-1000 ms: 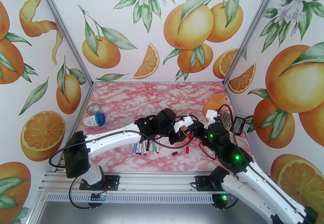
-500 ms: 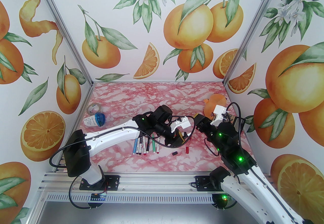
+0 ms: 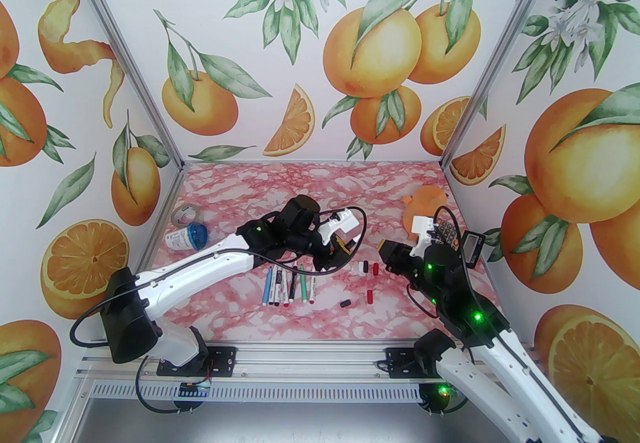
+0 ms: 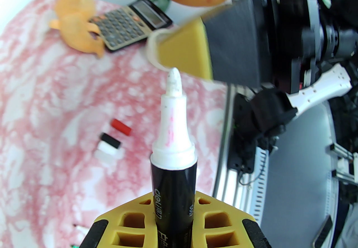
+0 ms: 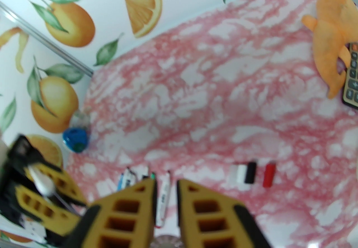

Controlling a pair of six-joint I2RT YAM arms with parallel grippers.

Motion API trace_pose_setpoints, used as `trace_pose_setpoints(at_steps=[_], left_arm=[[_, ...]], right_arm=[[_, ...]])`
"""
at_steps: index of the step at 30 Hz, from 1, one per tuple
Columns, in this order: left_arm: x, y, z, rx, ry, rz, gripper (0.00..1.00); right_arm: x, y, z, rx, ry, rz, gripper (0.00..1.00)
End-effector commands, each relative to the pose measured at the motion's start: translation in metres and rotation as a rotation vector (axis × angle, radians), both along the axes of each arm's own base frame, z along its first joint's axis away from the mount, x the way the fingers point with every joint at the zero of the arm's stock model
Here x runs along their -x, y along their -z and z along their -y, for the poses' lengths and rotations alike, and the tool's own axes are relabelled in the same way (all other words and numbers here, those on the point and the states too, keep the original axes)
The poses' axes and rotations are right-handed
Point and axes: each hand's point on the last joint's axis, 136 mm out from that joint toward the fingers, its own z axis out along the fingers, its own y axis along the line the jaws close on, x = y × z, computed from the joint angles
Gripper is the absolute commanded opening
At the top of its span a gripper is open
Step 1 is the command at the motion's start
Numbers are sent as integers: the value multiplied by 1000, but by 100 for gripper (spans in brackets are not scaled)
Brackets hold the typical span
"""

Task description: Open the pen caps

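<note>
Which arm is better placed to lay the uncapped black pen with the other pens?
Left, likely. The left claw grips the black pen just beyond the row of pens; the right claw sits by the loose caps.

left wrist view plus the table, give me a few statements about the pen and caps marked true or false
1. The left gripper holds a black-barrelled pen with its cap off. True.
2. A red cap, a black cap and a white cap lie side by side on the table. True.
3. The pen's tip is red. False: it is white.
4. The calculator lies among the caps. False: it lies farther back, beside the orange toy.
5. The right gripper grips the pen's barrel. False: it is apart from the pen.
</note>
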Motion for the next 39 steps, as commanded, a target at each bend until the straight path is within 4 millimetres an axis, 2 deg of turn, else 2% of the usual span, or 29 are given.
trace_pose_setpoints(at_steps=[1,6,8,18,30,39], left_arm=[[-10,-16,-13,27,-43,62,0],[-22,-29,-24,50,-82,81,0],[-26,-34,-30,58,-103,92,0],[-26,-43,-37,69,-123,130,1],[-22,-41,-35,71,-102,114,1],[-22,-36,-32,64,-94,106,2]], right_arm=[[14,13,10,85,-14,-73,14],[22,28,16,130,-7,-139,14],[27,44,18,160,-12,-206,14],[34,91,13,215,-48,-374,16],[33,146,10,257,-30,-529,16],[34,176,11,319,-19,-587,17]])
